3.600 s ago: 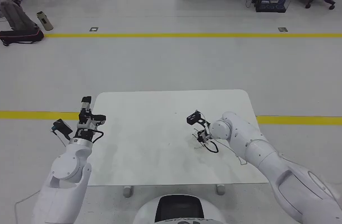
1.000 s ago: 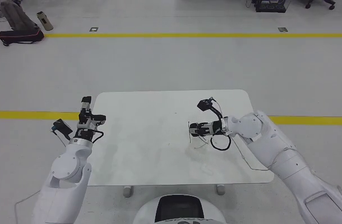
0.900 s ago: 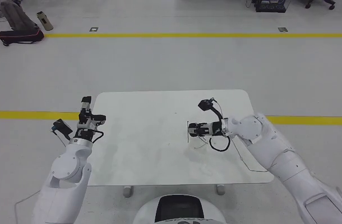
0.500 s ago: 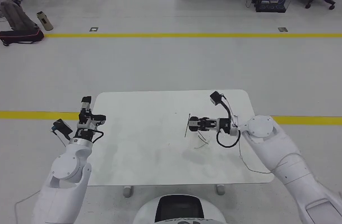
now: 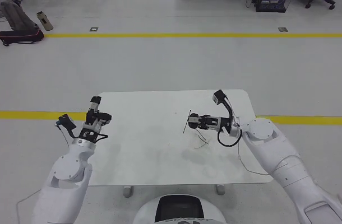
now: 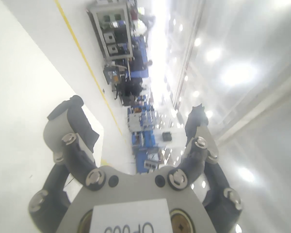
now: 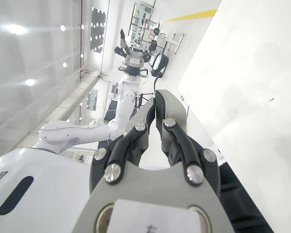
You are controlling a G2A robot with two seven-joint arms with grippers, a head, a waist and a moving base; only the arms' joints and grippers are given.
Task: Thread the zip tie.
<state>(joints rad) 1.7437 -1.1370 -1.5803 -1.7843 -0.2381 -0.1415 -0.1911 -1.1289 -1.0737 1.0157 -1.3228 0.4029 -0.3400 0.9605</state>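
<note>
A thin black zip tie (image 5: 186, 125) hangs above the middle of the white table (image 5: 143, 151), and my right gripper (image 5: 192, 119) is shut on it near its middle. In the right wrist view the fingertips (image 7: 160, 99) are pressed together on the zip tie (image 7: 155, 87), which sticks out past them as a dark strand. My left gripper (image 5: 98, 116) stands at the table's left edge, pointing level toward the back. It is open, with nothing between its fingers (image 6: 70, 117). The right wrist view shows the left gripper (image 7: 135, 49) far off, with its jaws spread.
Faint thin dark lines (image 5: 202, 141) lie on the table just in front of the right gripper; I cannot tell what they are. A black cable (image 5: 227, 140) loops under the right wrist. Yellow floor lines run behind and beside the table.
The right gripper rose from the table with the zip tie and turned to point left. In the last half second the left gripper shifted right and a little farther back, over the table edge.
</note>
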